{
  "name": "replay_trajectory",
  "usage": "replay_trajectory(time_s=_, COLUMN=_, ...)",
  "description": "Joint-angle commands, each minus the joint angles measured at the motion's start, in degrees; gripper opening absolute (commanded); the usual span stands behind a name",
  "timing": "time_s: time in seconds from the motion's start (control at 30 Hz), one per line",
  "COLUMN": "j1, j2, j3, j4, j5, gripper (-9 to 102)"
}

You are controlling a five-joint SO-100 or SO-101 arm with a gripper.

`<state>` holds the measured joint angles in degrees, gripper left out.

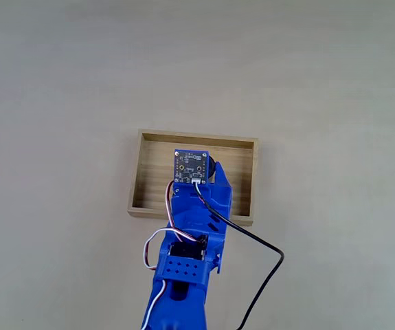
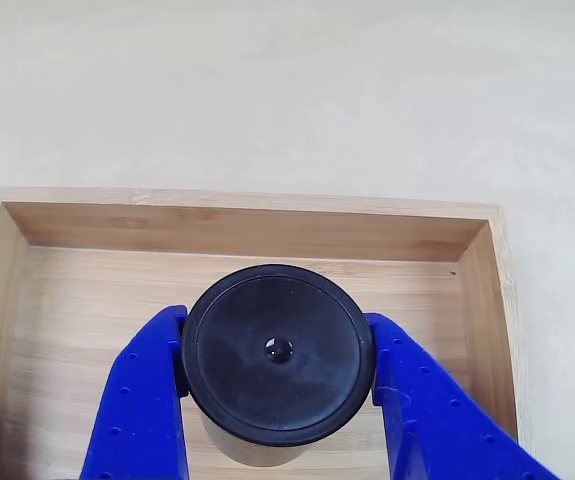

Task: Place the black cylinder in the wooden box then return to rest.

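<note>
In the fixed view the wooden box (image 1: 141, 180) lies on the surface (image 1: 60, 82) and my arm reaches over its near wall. In the other view the black cylinder (image 2: 277, 352) stands between my gripper (image 2: 279, 385) fingers, inside the box.

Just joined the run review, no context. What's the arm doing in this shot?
The blue arm reaches over the wooden box on the pale table. Seen in the other view, the gripper has a blue finger on each side of the black cylinder, apparently pressed to its sides. The cylinder stands upright inside the box's walls, near the middle. Whether it rests on the floor or hangs just above cannot be told. It looks like the placing step, with release not yet done.
</note>
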<state>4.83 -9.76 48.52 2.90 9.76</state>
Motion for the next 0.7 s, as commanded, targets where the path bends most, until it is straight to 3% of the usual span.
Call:
replay_trajectory(time_s=0.0, j1=-0.62, j2=-0.44, j3=-4.22, j4=-2.64, j5=0.35, gripper=18)
replay_trajectory(time_s=0.67, j1=-1.14, j2=2.99, j3=-4.04, j4=-5.89, j5=0.97, gripper=18)
